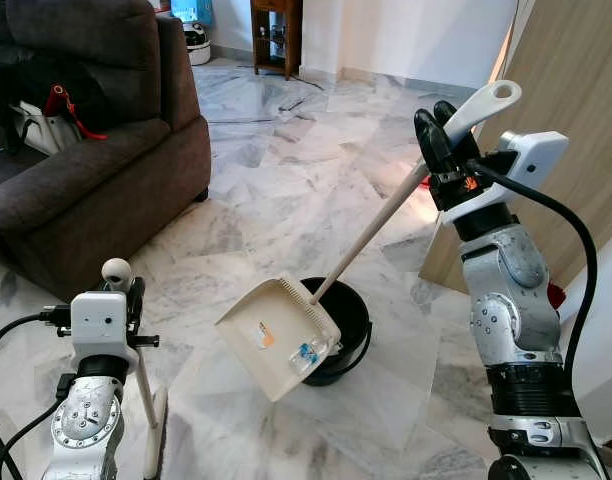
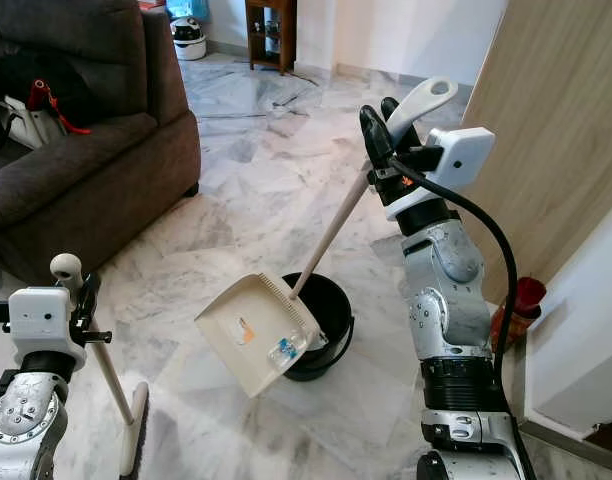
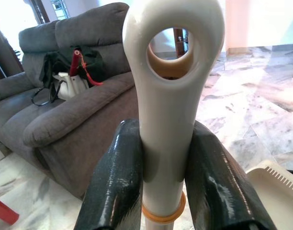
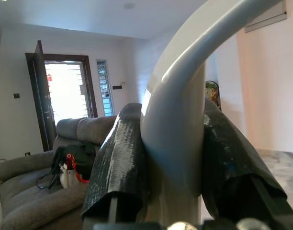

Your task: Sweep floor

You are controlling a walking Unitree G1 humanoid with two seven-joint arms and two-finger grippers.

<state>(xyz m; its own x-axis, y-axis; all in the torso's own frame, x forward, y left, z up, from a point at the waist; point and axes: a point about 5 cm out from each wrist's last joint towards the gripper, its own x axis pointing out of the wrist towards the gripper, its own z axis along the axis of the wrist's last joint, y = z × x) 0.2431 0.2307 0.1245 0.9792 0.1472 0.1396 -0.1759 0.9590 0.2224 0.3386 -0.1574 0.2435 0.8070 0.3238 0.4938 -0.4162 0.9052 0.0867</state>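
My right gripper (image 1: 441, 135) is shut on the long handle of a cream dustpan (image 1: 278, 338), raised high at the right. The pan hangs tilted over a black bucket (image 1: 348, 322) on the marble floor, with small bits of litter (image 1: 304, 354) lying in its lower corner. At the lower left my left gripper (image 3: 162, 163) is shut on the white handle of a broom (image 1: 144, 385), whose head (image 1: 156, 432) rests on the floor. The broom handle's looped end (image 3: 171, 45) stands between the black fingers (image 3: 113, 187) in the left wrist view.
A dark grey sofa (image 1: 86, 160) with a black bag (image 1: 36, 95) on it stands at the left. A wooden panel (image 1: 571, 130) leans at the right, with a red object (image 2: 526, 297) at its foot. A wooden side table (image 1: 278, 35) stands far back.
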